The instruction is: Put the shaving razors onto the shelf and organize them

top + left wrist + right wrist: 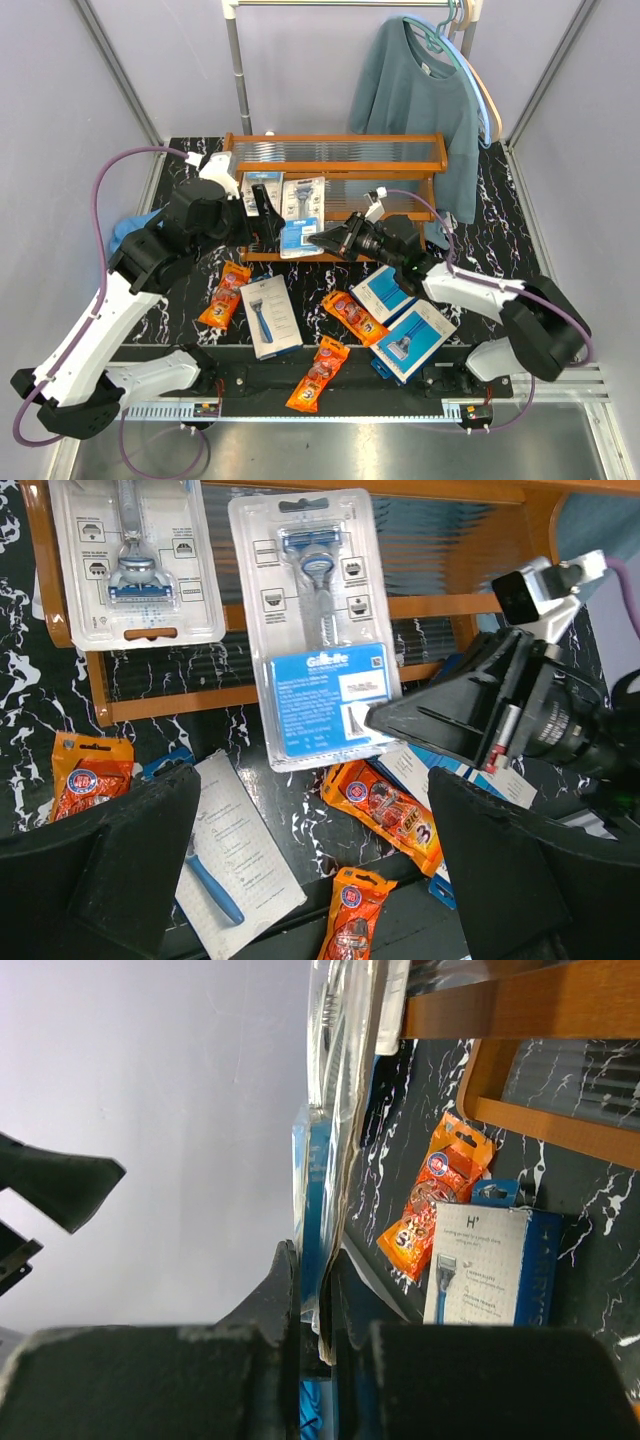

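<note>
At the back of the marble table (505,215) the shelf (340,152) takes up the most room. Its right end is just beside the hanging teal sweater (415,100), and the right arm covers part of the bottom tier.

Next down in size, 3 flat boxes lie on the table in front. There's a white-faced box (270,316) near the middle and 2 blue boxes (415,340) overlapping at the right, the upper one partly under the right arm.

Then 2 blister cards. The left card (258,185) stands at the shelf's left end. It's half hidden behind the left gripper (268,222) in the top view and cut off at the top in the left wrist view. The second card (303,215) is held up in the air in front of the shelf just beside it.

The right gripper (318,238) is clamped on that card's lower right corner. In the right wrist view you can see the plastic edge pinched between the fingers. The left gripper's jaws are spread wide with nothing in them.

Smallest are the 3 orange bags (225,295), lying flat among the boxes, print too small to read.
</note>
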Controlling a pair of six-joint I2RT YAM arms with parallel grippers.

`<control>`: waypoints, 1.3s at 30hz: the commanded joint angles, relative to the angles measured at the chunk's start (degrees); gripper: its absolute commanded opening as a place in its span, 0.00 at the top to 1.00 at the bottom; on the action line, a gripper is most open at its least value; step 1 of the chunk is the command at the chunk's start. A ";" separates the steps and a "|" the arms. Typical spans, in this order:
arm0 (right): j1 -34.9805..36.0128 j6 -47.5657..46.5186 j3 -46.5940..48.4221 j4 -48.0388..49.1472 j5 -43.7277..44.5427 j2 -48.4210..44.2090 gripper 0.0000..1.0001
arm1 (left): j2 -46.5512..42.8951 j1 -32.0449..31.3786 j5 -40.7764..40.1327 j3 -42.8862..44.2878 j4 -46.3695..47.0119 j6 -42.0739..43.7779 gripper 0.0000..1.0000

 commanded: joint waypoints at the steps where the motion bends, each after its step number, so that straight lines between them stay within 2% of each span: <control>1: -0.63 3.76 1.70 14.82 -0.99 4.14 1.00 | -1.50 0.36 -0.62 1.25 1.29 1.60 0.01; 4: -1.50 5.34 1.78 20.54 -2.39 7.22 1.00 | -1.85 0.36 -0.70 0.90 1.29 1.95 0.01; 12: -4.84 6.84 3.36 23.46 -5.20 12.49 1.00 | -2.82 0.36 -0.79 -0.59 1.20 2.31 0.01; 16: -6.60 7.45 4.24 23.82 -6.78 14.78 1.00 | -3.00 0.36 -0.62 -1.03 1.29 2.39 0.01; 24: -8.10 7.45 12.15 21.18 -9.51 20.84 1.00 | -3.08 0.36 -0.62 -2.61 1.29 2.83 0.01; 39: -10.12 8.51 15.05 20.65 -9.95 25.94 0.99 | -2.82 0.36 -0.26 -4.11 1.29 3.10 0.01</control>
